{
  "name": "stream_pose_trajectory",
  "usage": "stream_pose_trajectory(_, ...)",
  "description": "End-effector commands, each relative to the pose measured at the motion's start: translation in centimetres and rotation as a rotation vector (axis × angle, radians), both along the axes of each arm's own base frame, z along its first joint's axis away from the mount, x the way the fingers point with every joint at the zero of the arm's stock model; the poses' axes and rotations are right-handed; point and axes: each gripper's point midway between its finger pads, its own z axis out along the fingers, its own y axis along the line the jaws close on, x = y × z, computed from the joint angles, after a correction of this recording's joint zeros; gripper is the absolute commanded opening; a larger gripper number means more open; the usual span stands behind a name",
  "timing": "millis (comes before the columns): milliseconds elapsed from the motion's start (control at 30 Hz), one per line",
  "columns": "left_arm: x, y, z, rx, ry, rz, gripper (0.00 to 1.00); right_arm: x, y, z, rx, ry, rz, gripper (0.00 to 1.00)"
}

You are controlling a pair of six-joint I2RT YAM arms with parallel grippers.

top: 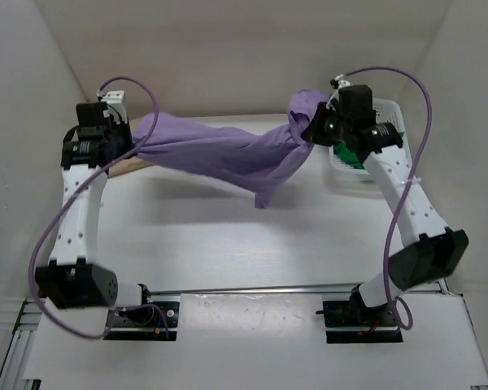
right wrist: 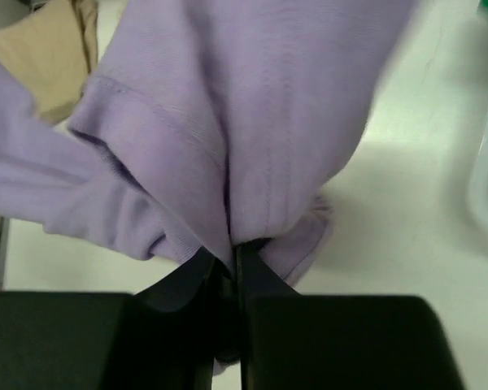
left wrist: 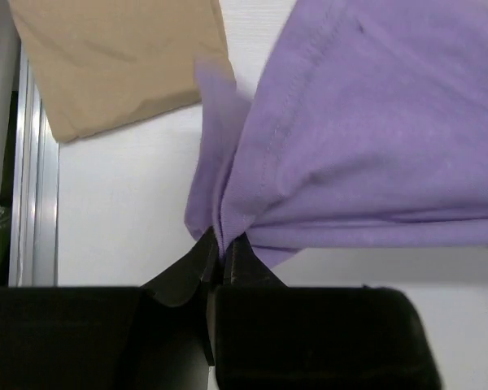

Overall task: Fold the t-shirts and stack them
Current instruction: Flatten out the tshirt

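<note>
Closest to each wrist camera were the black fingers. The left gripper [left wrist: 222, 252] was pinched tight on an edge of the purple shirt [left wrist: 374, 138], and a stitched hem ran up from the bite. The right gripper [right wrist: 234, 256] was squeezed closed too, on a thick bunch of the same shirt, with cloth spilling over both sides of it.

From above, the purple shirt hung in the air between the 2 arms, over the far part of the table [top: 228, 244]. Its long way ran from left to right, like a rope held at both ends. It was twisted and sagged in the middle, and 1 loose flap dangled down closer to the right arm.

Each arm held its own end, so neither was nearer to the shirt than the other. The bare table lay on the near side of the shirt, toward the arm bases.

The tan shirt [left wrist: 122, 57] lay flat on the table at the far left, just beside the left gripper. The green shirt [top: 350, 154] sat in the white basket [top: 388, 106] at the far right, under the right arm.

I think the purple shirt had not been folded yet. To lay it flat, both arms would probably need to pull apart and come down together.
</note>
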Motion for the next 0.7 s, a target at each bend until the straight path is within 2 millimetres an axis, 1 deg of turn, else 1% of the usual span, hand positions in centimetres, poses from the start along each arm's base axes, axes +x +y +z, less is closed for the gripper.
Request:
stream_pose_trajectory(0,-5.3,-0.3,-4.4,0.023,0.17,0.006,0.1,-3.4,1.8,-5.9,0.046,0.176,0.094,0.16)
stream_pose_trajectory(33,-6.8,-0.3,-5.4,0.023,0.19,0.006,0.1,-4.6,1.9,-7.4,0.048,0.22,0.089,0.17)
stream_pose_trajectory(67,-9.2,-0.8,-9.8,0.02,0.305,-0.006,0.17,-6.2,1.5,-11.3,0.035,0.321,0.083,0.25)
stream_pose_trajectory(100,-10.4,-1.1,-11.5,0.02,0.34,-0.016,0.19,-6.9,1.4,-12.5,0.047,0.354,0.062,0.29)
stream_pose_trajectory(133,-11.9,-1.2,-12.7,0.013,0.366,-0.022,0.22,-7.9,1.0,-13.8,0.041,0.393,0.053,0.33)
stream_pose_trajectory(167,-14.5,-1.3,-16.1,0.009,0.463,-0.024,0.26,-8.7,0.8,-15.4,0.038,0.434,0.041,0.38)
stream_pose_trajectory(200,-15.8,-1.3,-17.3,0.008,0.497,-0.024,0.34,-9.3,0.2,-16.5,0.023,0.448,0.016,0.44)
stream_pose_trajectory(233,-16.8,-1.4,-18.1,0.008,0.515,-0.024,0.37,-11.0,-0.4,-18.5,0.004,0.502,0.011,0.46)
stream_pose_trajectory(267,-18.6,-1.4,-19.9,0.006,0.569,-0.025,0.41,-11.5,-0.9,-19.6,-0.013,0.527,-0.011,0.5)
stream_pose_trajectory(300,-19.3,-1.4,-20.4,0.005,0.582,-0.025,0.52,-11.9,-1.4,-20.0,-0.029,0.529,-0.026,0.51)
stream_pose_trajectory(367,-20.8,-1.6,-20.9,-0.005,0.62,-0.031,0.65,-12.7,-2.1,-20.8,-0.058,0.545,-0.034,0.52)
stream_pose_trajectory(400,-21.1,-1.9,-20.9,-0.017,0.63,-0.039,0.7,-12.7,-2.1,-20.5,-0.055,0.536,-0.034,0.56)
stream_pose_trajectory(433,-20.6,-2.2,-20.4,-0.032,0.613,-0.049,0.79,-12.5,-2.3,-20.2,-0.068,0.526,-0.035,0.57)
stream_pose_trajectory(467,-20.1,-2.4,-19.9,-0.04,0.593,-0.055,0.83,-11.9,-2.4,-19.4,-0.077,0.502,-0.038,0.58)
stream_pose_trajectory(500,-18.7,-2.3,-18.4,-0.038,0.541,-0.056,0.85,-11.3,-2.3,-19.2,-0.081,0.492,-0.044,0.6)
stream_pose_trajectory(567,-16.3,-2.8,-16.9,-0.059,0.477,-0.075,0.85,-10.6,-2.6,-18.6,-0.101,0.488,-0.063,0.6)
stream_pose_trajectory(600,-14.3,-2.8,-15.8,-0.057,0.446,-0.076,0.85,-9.5,-2.4,-18.0,-0.107,0.472,-0.075,0.6)
stream_pose_trajectory(633,-12.8,-2.7,-15.3,-0.056,0.42,-0.076,0.85,-8.9,-2.8,-18.0,-0.128,0.473,-0.105,0.6)
stream_pose_trajectory(667,-12.0,-3.1,-16.2,-0.055,0.469,-0.089,0.85,-8.3,-2.8,-18.6,-0.147,0.493,-0.116,0.6)
